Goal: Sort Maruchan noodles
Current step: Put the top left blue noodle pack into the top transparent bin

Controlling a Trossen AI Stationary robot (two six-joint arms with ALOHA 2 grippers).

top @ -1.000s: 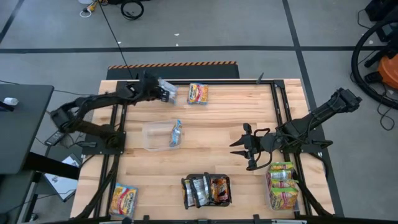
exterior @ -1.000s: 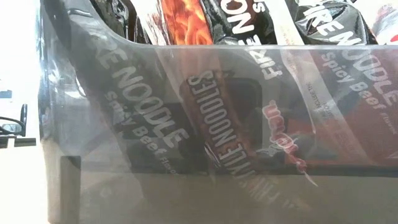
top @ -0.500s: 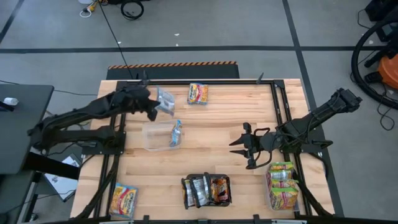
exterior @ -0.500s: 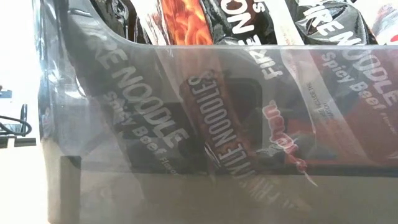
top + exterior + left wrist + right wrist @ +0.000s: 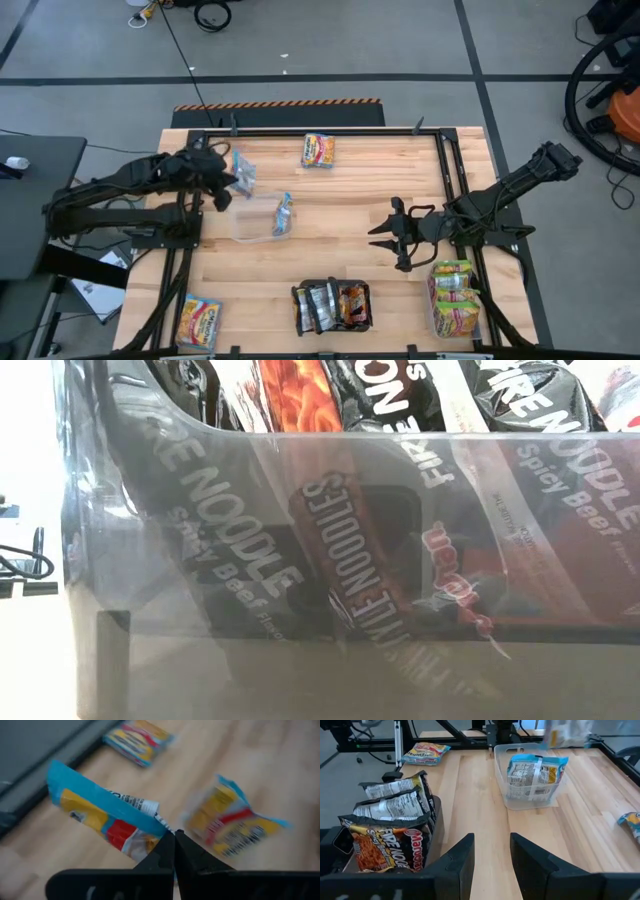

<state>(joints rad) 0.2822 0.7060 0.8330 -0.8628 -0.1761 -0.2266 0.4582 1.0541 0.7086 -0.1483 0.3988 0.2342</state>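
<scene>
Left gripper [image 5: 222, 180], jaws pinched tight on the edge of a blue packet [image 5: 243, 171], hangs above the far-left part of the bench [image 5: 350, 200], just beside the clear tub [image 5: 256, 219] that already holds one blue noodle packet [image 5: 284, 214]. In the left wrist view the held packet [image 5: 107, 812] dangles from the closed fingertips, with the tub's packet [image 5: 235, 822] below and beyond it. Step in hand, by my judgement: carrying this blue one to join its match. Next move calls for bringing it over the tub's mouth, lowering, then letting go so it drops inside rather than across the rim.

Right gripper [image 5: 385, 236] waits mid-bench, fingers apart and empty. Near it stand a tub of yellow-green packets [image 5: 453, 296] and a tub of dark packets [image 5: 332, 305]. Two orange-red packets remain loose: one at the far edge [image 5: 318, 150], one at the near-left corner [image 5: 199, 322]
</scene>
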